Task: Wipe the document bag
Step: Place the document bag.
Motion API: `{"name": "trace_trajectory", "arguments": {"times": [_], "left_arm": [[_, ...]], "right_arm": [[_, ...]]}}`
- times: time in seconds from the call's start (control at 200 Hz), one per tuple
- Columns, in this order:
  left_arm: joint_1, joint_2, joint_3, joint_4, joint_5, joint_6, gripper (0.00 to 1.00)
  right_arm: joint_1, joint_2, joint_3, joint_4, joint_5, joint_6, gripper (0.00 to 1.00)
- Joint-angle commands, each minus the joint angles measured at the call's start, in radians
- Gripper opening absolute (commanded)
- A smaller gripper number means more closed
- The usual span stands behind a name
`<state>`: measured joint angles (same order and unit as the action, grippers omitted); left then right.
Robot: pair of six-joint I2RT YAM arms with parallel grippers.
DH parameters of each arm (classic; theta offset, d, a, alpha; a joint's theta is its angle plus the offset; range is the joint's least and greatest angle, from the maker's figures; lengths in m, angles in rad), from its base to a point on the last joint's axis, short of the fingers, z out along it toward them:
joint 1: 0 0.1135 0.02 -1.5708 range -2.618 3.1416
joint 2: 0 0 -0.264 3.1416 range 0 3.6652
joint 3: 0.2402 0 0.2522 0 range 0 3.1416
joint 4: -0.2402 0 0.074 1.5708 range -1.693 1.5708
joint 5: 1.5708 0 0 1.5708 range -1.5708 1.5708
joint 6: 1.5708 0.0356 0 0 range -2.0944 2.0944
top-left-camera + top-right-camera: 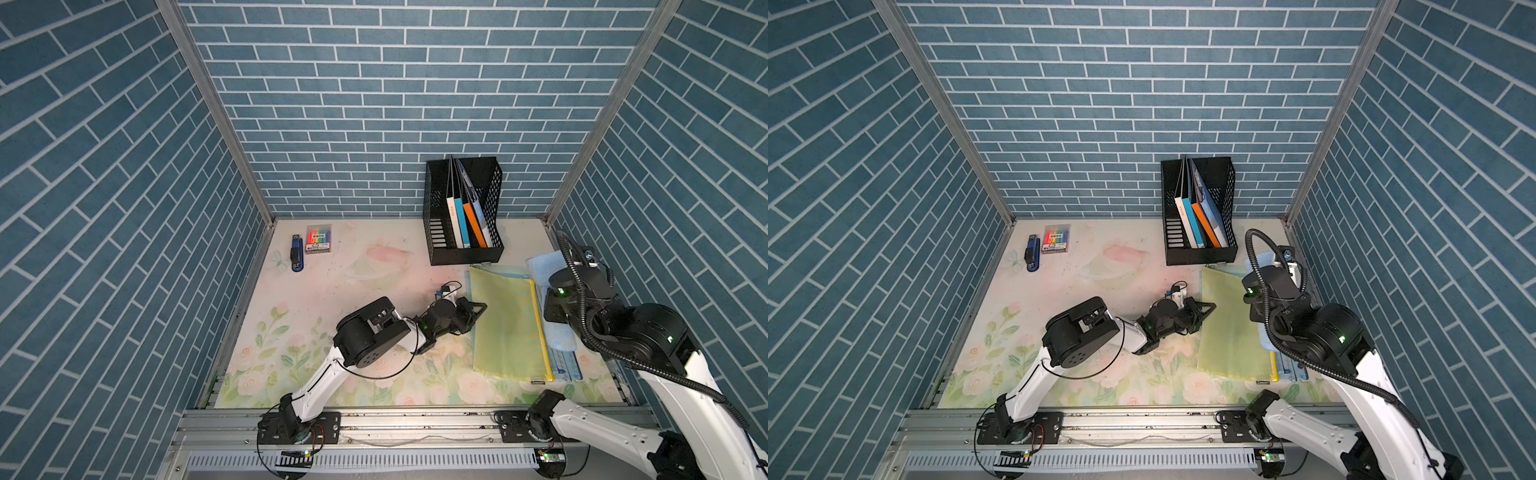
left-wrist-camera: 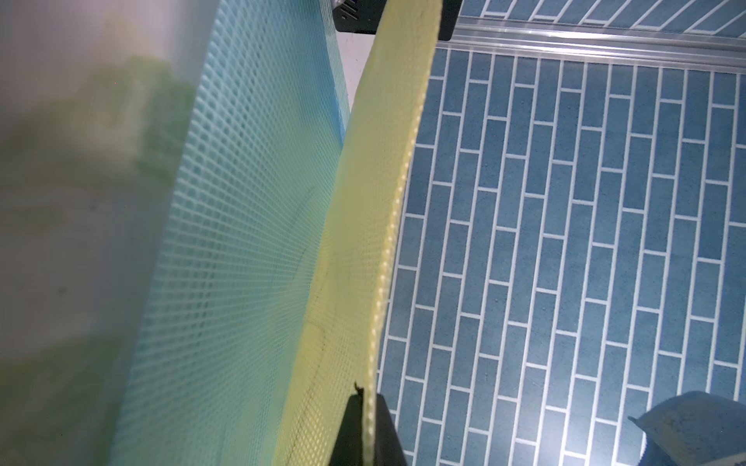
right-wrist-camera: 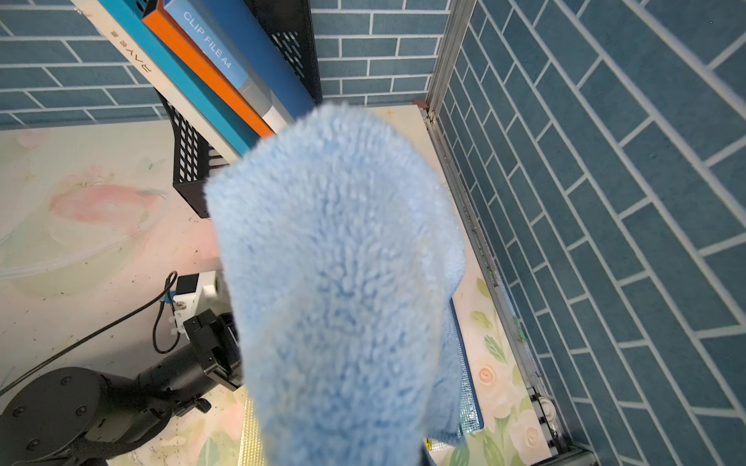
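Looking down on my bench [image 1: 332,299], I saw the yellow-green mesh bag [image 1: 505,328] lying on the right-hand part, just in front of a black rack [image 1: 465,253] of folders. It rested on a blue bag [image 1: 566,368], which showed past the zip side and along the back and left edges.

My left tool [image 1: 481,308] was closed narrow on the bag's left edge. The left wrist view showed two black fingers [image 2: 351,427] pinching the yellow mesh, with that edge raised a little off the blue mesh below.

My right tool was hidden under its own wrist. It was closed tight on a fluffy blue cloth [image 3: 343,282], which hung bunched in front of the right wrist camera. In both top views the cloth sat along the bag's zip side. I could not tell whether it touched the mesh.

A stapler [image 1: 296,257] lay well apart, near the far left corner.

By my reading, the setup was done: cloth in hand, bag held by one edge. The wiping looked barely begun or not begun. Nearly all of the bag's face lay uncovered, and no trail showed any cleaned part. Left to do: draw the cloth across that face.
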<state>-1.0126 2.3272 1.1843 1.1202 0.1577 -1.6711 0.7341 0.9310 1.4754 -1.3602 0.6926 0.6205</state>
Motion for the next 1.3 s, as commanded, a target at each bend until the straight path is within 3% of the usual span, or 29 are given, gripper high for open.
{"name": "trace_trajectory", "arguments": {"times": [0.0,0.13,0.435,0.655,0.77,1.005,1.29], "left_arm": [[0.000,-0.024,-0.035,0.023,-0.040,0.016,0.00],[0.001,-0.046,-0.095,0.041,-0.097,0.015,0.00],[-0.001,-0.026,-0.084,0.017,-0.107,0.014,0.00],[0.002,-0.073,-0.071,-0.174,-0.102,0.076,0.55],[0.005,-0.112,-0.041,-0.339,-0.101,0.137,0.74],[0.004,-0.219,0.115,-0.853,-0.222,0.379,0.87],[0.019,-0.234,0.195,-1.141,-0.307,0.465,0.92]], "right_arm": [[-0.005,-0.012,-0.019,0.021,-0.013,0.010,0.00],[-0.007,-0.015,-0.046,0.032,-0.021,0.018,0.00],[-0.012,0.009,-0.076,0.067,-0.056,0.018,0.00],[-0.019,0.026,-0.101,0.097,-0.074,0.019,0.00],[-0.024,0.033,-0.099,0.111,-0.079,0.016,0.00],[-0.032,0.036,-0.126,0.146,-0.097,0.022,0.00],[-0.051,0.049,-0.124,0.159,-0.082,0.012,0.00]]}}
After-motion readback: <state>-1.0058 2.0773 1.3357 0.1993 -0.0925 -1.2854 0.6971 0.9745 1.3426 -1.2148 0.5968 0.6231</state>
